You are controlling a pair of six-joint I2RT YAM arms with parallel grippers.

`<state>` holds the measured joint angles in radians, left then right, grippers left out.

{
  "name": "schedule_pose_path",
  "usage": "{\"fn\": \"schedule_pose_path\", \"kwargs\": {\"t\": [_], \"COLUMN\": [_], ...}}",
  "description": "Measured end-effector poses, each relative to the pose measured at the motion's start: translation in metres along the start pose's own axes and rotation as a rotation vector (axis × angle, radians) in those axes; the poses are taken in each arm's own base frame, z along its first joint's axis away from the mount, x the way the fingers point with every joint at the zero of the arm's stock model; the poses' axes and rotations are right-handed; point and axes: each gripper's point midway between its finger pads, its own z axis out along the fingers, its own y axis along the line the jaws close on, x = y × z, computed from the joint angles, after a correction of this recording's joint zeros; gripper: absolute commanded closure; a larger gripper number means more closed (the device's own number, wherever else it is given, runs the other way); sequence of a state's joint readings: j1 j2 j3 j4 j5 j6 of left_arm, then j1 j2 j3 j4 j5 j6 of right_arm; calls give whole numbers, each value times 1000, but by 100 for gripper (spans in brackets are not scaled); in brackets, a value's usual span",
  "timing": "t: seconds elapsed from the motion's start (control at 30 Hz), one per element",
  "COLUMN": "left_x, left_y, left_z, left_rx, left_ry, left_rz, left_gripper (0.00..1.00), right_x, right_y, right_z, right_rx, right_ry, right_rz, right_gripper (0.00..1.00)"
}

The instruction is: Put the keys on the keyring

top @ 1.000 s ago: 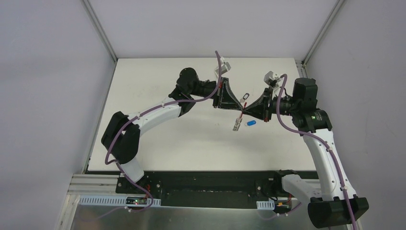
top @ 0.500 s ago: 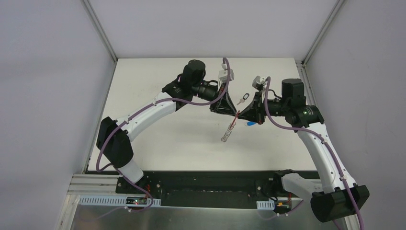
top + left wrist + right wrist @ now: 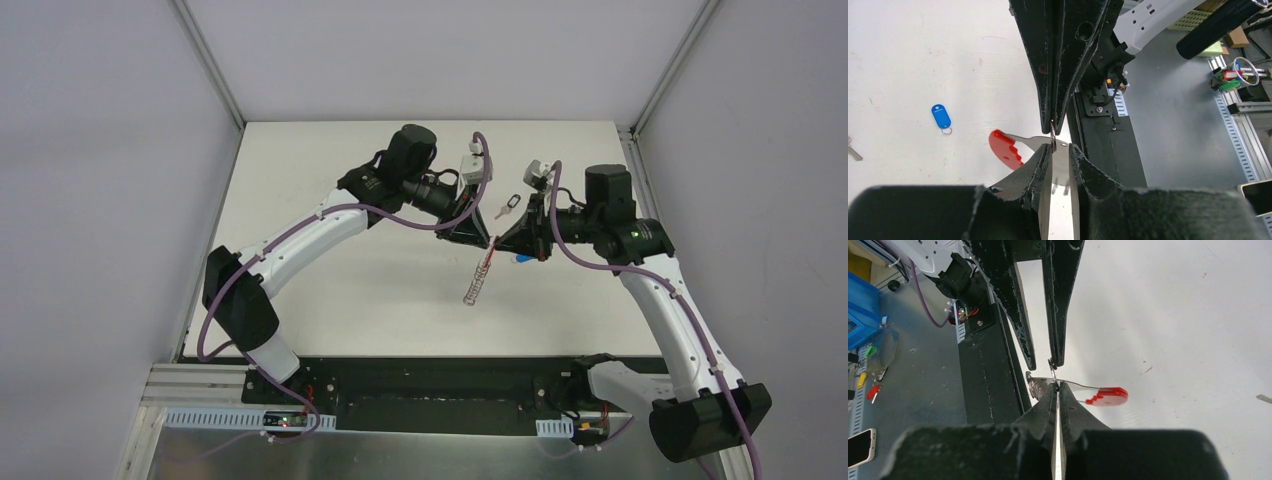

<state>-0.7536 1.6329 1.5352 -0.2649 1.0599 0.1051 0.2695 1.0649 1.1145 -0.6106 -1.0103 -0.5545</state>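
Observation:
The keyring [image 3: 478,280] hangs above the white table, its silvery chain trailing down-left. My right gripper [image 3: 497,243] is shut on its small top ring, and in the right wrist view the jaws [image 3: 1056,385] are pressed together with the red band [image 3: 1108,396] sticking out to the right. My left gripper [image 3: 488,240] meets it tip to tip. Its fingers [image 3: 1060,149] stand apart, the ring beside the left finger and the red band [image 3: 1004,149] to the left. The blue key [image 3: 520,258] lies on the table just under the right gripper. The silver key [image 3: 507,205] lies farther back.
The black base rail [image 3: 430,385] runs along the table's near edge. Aluminium posts [image 3: 210,60] frame the back corners and grey walls close both sides. In the left wrist view the blue key [image 3: 941,116] and the silver key [image 3: 852,150] lie on the table left of the jaws.
The left gripper has opened from shut. Both grippers shifted slightly left, and the keyring's chain swung down-left below them.

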Motion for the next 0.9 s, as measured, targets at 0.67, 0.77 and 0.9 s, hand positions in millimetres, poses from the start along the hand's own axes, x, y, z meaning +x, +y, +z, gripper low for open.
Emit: {"fn": "schedule_pose_path", "kwargs": {"t": [0.67, 0.77, 0.9], "left_x": [-1, 0, 2], "left_y": [8, 8, 8], "left_z": [8, 8, 8], "left_rx": [-9, -8, -8], "left_ry": [21, 26, 33], "left_rz": [8, 9, 21], "left_gripper": [100, 100, 100], "right_x": [3, 4, 4], "right_y": [0, 0, 0], "right_z": [2, 2, 2], "right_rx": [-7, -7, -4], "right_ry": [13, 15, 16], "right_rz": [13, 15, 15], "right_gripper": [100, 100, 94]}}
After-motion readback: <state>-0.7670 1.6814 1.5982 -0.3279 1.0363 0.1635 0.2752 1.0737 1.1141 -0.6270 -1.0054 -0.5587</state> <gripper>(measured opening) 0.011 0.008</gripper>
